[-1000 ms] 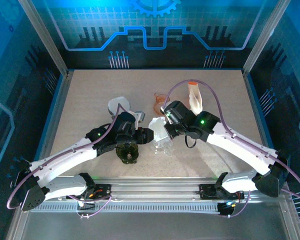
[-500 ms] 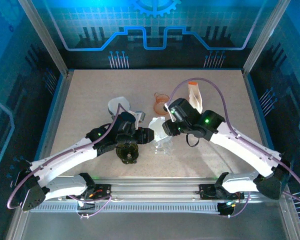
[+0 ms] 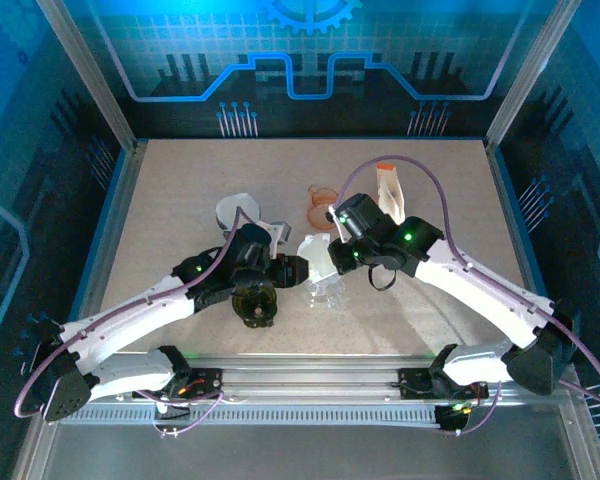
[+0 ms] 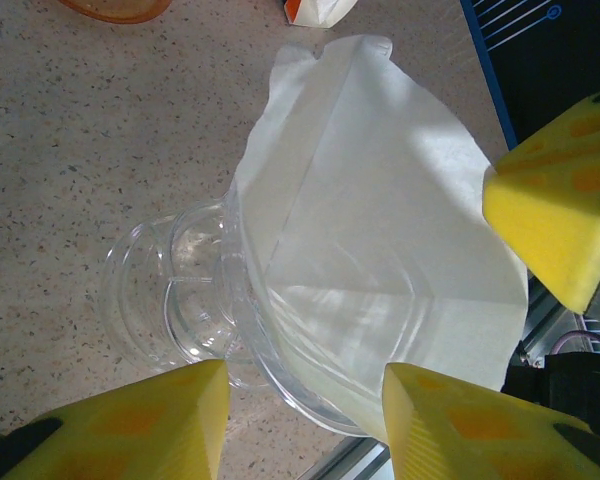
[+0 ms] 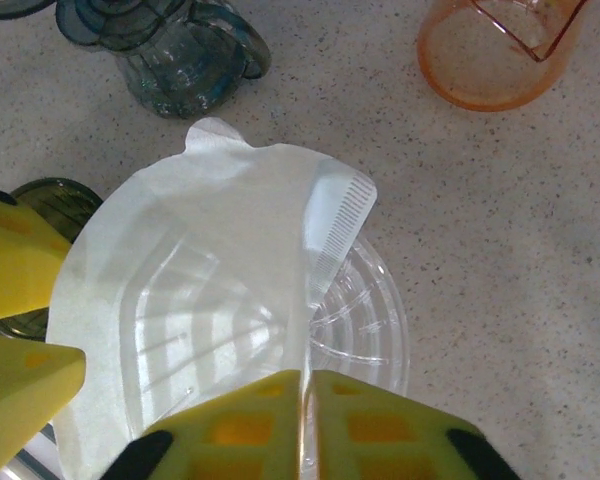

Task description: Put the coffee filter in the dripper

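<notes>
The white paper coffee filter [image 5: 200,270] hangs partly inside the clear plastic dripper [image 5: 365,320], with its upper edge sticking out. My right gripper [image 5: 305,385] is shut on the filter's folded seam. In the top view the right gripper [image 3: 332,260] holds the filter [image 3: 315,255] over the dripper [image 3: 327,292] at mid-table. My left gripper [image 4: 300,385] is open, its yellow fingers [image 4: 130,420] on either side of the tilted dripper [image 4: 200,300] rim, below the filter [image 4: 380,200]. The left gripper [image 3: 298,272] sits just left of the dripper.
An orange measuring cup [image 5: 495,50] stands behind the dripper, and a teal glass vessel [image 5: 180,50] to its left. A pouch with an orange cap [image 3: 390,192] lies at the back right. A dark glass jar [image 3: 255,305] sits under the left wrist.
The right wrist has shifted slightly toward the back with the filter still pinched. The left arm and the dripper have stayed in place.
</notes>
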`<state>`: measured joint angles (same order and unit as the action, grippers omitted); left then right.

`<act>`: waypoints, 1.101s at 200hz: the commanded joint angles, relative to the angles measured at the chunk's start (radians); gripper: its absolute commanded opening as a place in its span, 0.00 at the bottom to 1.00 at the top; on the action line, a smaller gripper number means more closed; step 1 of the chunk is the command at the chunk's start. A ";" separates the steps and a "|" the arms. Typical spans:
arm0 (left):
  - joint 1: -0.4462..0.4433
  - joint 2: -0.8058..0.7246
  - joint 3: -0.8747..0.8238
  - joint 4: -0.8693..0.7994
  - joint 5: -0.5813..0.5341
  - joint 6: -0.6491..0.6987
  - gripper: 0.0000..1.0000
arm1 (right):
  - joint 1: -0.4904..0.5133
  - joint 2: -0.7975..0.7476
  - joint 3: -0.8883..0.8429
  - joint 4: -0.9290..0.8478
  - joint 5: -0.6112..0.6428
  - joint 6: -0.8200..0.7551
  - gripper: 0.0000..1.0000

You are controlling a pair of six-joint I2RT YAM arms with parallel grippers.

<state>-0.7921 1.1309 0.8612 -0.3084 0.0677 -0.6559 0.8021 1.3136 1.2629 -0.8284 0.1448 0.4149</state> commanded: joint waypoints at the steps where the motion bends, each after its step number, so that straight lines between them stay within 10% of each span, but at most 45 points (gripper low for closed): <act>1: 0.006 0.001 -0.017 0.015 0.013 -0.014 0.46 | -0.009 0.009 -0.010 0.007 0.007 -0.007 0.00; 80: 0.006 0.016 -0.033 0.044 0.012 -0.032 0.48 | 0.072 0.069 0.001 -0.050 0.243 -0.085 0.00; 220: 0.022 -0.031 -0.069 0.098 -0.024 -0.059 0.60 | 0.128 0.089 0.003 -0.038 0.294 -0.093 0.00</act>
<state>-0.7761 1.1301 0.7956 -0.2447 0.0563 -0.7101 0.9119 1.3945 1.2621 -0.8631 0.4168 0.3283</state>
